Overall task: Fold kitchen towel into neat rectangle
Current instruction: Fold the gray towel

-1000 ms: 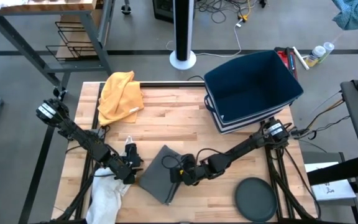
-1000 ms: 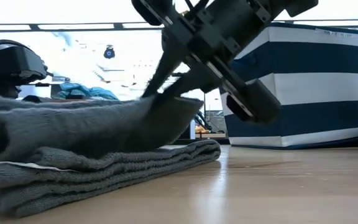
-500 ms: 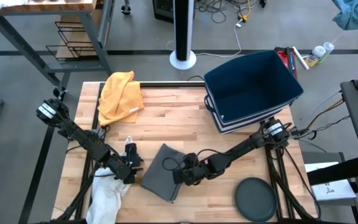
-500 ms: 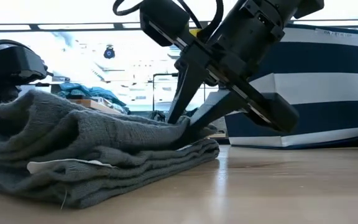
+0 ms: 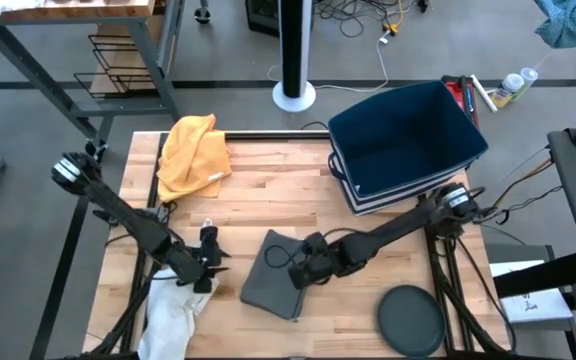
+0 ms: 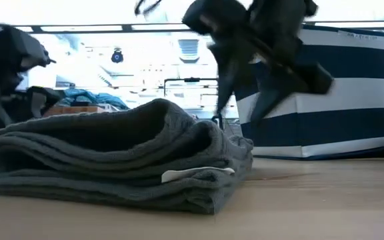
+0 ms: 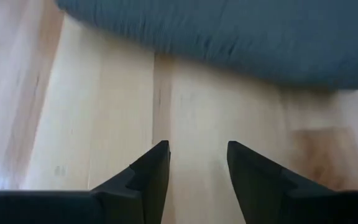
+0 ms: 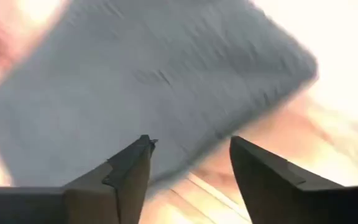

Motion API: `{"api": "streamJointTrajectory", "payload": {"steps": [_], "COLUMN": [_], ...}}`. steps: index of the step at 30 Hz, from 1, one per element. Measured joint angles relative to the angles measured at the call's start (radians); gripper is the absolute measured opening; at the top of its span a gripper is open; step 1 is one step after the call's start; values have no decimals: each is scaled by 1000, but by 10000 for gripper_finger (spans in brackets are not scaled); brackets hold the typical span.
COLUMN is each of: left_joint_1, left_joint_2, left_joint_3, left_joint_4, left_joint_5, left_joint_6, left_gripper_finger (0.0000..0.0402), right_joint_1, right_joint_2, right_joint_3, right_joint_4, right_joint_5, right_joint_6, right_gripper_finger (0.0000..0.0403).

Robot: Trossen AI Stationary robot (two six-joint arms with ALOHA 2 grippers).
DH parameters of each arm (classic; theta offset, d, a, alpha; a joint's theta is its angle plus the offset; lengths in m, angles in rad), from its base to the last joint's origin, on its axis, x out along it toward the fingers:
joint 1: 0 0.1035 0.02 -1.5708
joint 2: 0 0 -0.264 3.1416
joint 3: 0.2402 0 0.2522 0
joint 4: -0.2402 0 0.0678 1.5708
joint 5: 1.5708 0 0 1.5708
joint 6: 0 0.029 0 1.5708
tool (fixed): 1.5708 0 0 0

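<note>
Dark grey knitted kitchen towel (image 5: pixel 274 272): lies folded in several layers on the light wooden slatted table (image 5: pixel 268 195), near the front edge and about midway across. In the low view (image 6: pixel 119 157) the layers are stacked, rounded at the folds, with a small white label showing at one edge.

Right gripper (image 5: pixel 303 272): at the towel's right-hand edge, above it. Fingers (image 8: pixel 129 171) parted with a clear gap; nothing between them. In the right wrist view the towel (image 8: pixel 160 81) lies just ahead of the fingertips, apart from them. In the low view the gripper is blurred above the towel's right end.

Left gripper (image 5: pixel 211 262): low over the table just left of the towel, pointing toward it. Fingers (image 7: pixel 151 171) apart, bare wood between them, gripping nothing. In the left wrist view the towel's folded edge (image 7: pixel 229 37) lies ahead of the fingertips, not touching.

Towel relative to grippers: between the two, free of both.

Yellow crumpled cloth (image 5: pixel 193 152): far-left part of the table, well apart from the towel.

White crumpled cloth (image 5: pixel 173 315): front-left corner, beside the left arm.

Navy and white striped fabric bin (image 5: pixel 403 145): far-right part of the table, open side up.

Dark round disc (image 5: pixel 411 320): front-right corner.
</note>
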Motion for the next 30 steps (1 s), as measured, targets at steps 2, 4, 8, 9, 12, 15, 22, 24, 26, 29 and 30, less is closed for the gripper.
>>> {"api": "streamJointTrajectory", "payload": {"steps": [2, 4, 8, 9, 12, 15, 22, 24, 26, 29, 30], "left_joint_1": [0, 0, 0, 0, 0, 0, 2, 5, 12, 28, 38], "left_joint_2": [-28, -32, 19, 40, 114, 201, 381, 408, 420, 421, 417], "left_joint_3": [-1, -1, 0, 0, 0, 0, 46, 69, 93, 130, 139], "left_joint_4": [60, 140, 335, 372, 478, 560, 640, 637, 625, 608, 603], "left_joint_5": [-4, -4, 6, 16, 22, 23, 24, 24, 24, 24, 24], "left_joint_6": [16, 31, 54, 56, 60, 57, 25, 25, 42, 80, 89], "left_gripper_finger": [154, 155, 153, 153, 154, 153, 151, 149, 147, 142, 141], "right_joint_1": [-14, -26, -57, -66, -88, -109, -130, -132, -133, -121, -112], "right_joint_2": [-17, -25, -16, -7, 14, 44, 79, 71, 55, 6, -6], "right_joint_3": [7, 5, -34, -44, -83, -98, -98, -91, -73, -41, -32], "right_joint_4": [-9, -32, -54, -44, 8, 70, 61, 51, 40, 48, 48], "right_joint_5": [4, 21, 15, 5, -17, -53, -31, -9, 0, 5, 6], "right_joint_6": [-52, -89, -127, -142, -215, -296, -465, -523, -588, -678, -705], "right_gripper_finger": [235, 246, 248, 245, 233, 223, 217, 221, 225, 232, 233]}}
